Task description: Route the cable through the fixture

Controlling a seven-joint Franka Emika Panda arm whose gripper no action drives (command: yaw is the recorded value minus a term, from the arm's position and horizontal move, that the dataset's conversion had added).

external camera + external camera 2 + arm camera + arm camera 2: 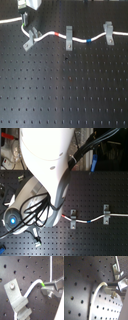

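Observation:
The white cable (47, 35) runs in from the first exterior view's left edge to my gripper (23, 21). It then loops down across the forked top of the slanted grey fixture (29, 39) and carries on to the right. In the first wrist view my gripper (45, 287) is shut on the cable at its green band (43, 284). From there the cable (31, 288) curves into the fork of the fixture (17, 298) and comes out below it. In the second wrist view the cable (96, 292) arcs away from my fingers (115, 288). The second exterior view hides the gripper and fixture behind the arm.
Past the fixture the cable passes a red band (56, 33), a slim upright clip (69, 36), a blue band (89, 39) and a second clip (108, 31). Both clips (72, 218) (105, 213) show in the second exterior view. Everything stands on a black perforated board (65, 90).

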